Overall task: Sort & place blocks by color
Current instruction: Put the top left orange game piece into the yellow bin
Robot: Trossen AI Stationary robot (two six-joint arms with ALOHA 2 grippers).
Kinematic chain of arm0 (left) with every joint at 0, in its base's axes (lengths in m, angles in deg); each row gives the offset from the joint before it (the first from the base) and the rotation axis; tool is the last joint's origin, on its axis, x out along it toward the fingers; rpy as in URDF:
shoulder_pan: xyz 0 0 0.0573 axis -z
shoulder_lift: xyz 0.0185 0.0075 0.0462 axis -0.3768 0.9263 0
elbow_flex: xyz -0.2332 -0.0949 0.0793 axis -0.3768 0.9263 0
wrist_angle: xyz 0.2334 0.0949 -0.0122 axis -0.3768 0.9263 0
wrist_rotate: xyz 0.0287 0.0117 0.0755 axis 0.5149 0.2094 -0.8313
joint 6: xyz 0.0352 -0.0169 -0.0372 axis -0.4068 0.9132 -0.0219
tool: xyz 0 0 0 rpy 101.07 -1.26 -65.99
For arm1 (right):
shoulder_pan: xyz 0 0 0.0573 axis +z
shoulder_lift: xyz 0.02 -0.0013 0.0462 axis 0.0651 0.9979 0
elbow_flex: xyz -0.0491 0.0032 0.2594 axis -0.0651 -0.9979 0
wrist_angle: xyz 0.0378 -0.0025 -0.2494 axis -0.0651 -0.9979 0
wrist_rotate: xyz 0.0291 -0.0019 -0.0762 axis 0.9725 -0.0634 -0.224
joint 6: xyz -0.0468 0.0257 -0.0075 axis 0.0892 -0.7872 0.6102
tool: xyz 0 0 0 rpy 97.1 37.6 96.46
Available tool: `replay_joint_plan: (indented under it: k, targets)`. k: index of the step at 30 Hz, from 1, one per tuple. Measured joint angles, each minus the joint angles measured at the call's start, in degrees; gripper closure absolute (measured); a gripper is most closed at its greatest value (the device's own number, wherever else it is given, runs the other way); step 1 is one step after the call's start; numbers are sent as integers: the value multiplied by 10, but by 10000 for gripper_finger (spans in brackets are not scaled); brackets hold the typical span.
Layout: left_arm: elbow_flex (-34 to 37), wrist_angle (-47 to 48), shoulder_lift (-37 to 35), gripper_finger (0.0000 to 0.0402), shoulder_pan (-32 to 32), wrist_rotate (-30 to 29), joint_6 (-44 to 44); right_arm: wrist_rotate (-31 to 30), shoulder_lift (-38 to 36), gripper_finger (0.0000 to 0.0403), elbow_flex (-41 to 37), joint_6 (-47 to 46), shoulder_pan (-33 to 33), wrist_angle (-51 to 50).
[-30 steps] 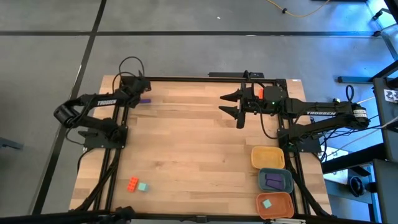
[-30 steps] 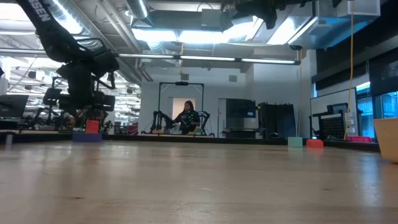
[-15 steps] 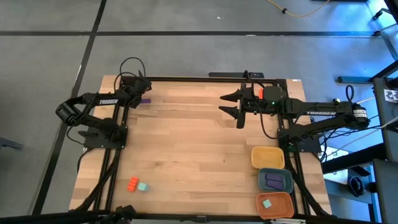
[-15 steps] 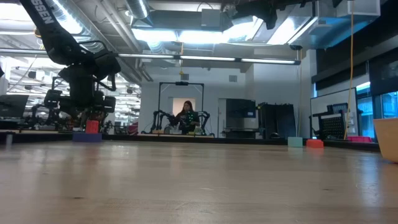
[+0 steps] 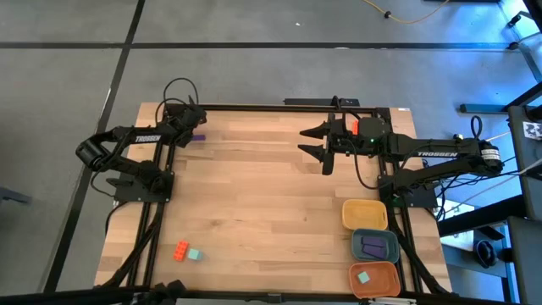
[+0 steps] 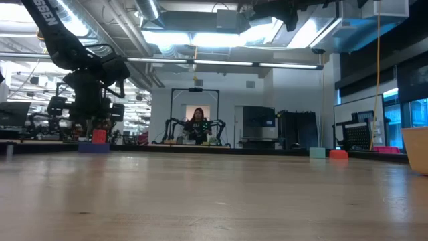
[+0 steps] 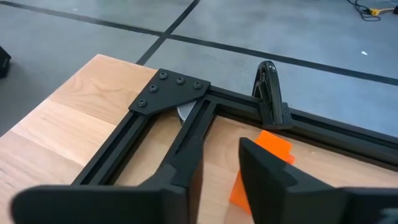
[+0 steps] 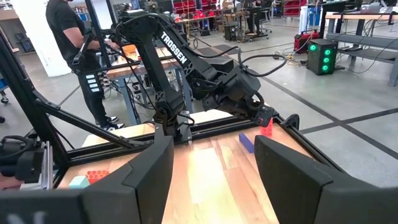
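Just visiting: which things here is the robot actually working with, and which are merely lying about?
In the job: orange-red block, teal block, purple block; yellow tray, blue-grey tray, orange tray; left end effector, right end effector.
Lying about: yellow cable on the floor; person in the room behind.

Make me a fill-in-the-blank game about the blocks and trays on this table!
1. The purple blocks lie in the ______ tray.
2. The orange tray holds a ______ block.
3. The yellow tray has ______ blocks in it.
4. The left gripper is at the table's far ______ corner.

Missing words: blue-grey; teal; no; left
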Motion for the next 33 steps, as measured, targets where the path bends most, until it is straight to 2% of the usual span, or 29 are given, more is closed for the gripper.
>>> replay_joint_plan:
  k: [9,18,22,27,30,33]
  targets:
    - [0,0,0,397,19,-1,-5,0,0,176,0,0,0,0]
    - [0,1,-19,399,30,-2,-55,0,0,176,0,0,0,-1]
    - [0,11,-69,401,60,-4,-87,0,0,176,0,1,0,-4]
    - [-1,41,-158,401,129,-6,-99,0,0,176,0,3,0,-4]
    - [-34,45,-178,401,164,-5,-134,0,0,176,0,3,0,-4]
    - [-108,77,-153,401,156,-11,-171,0,0,176,0,3,0,-4]
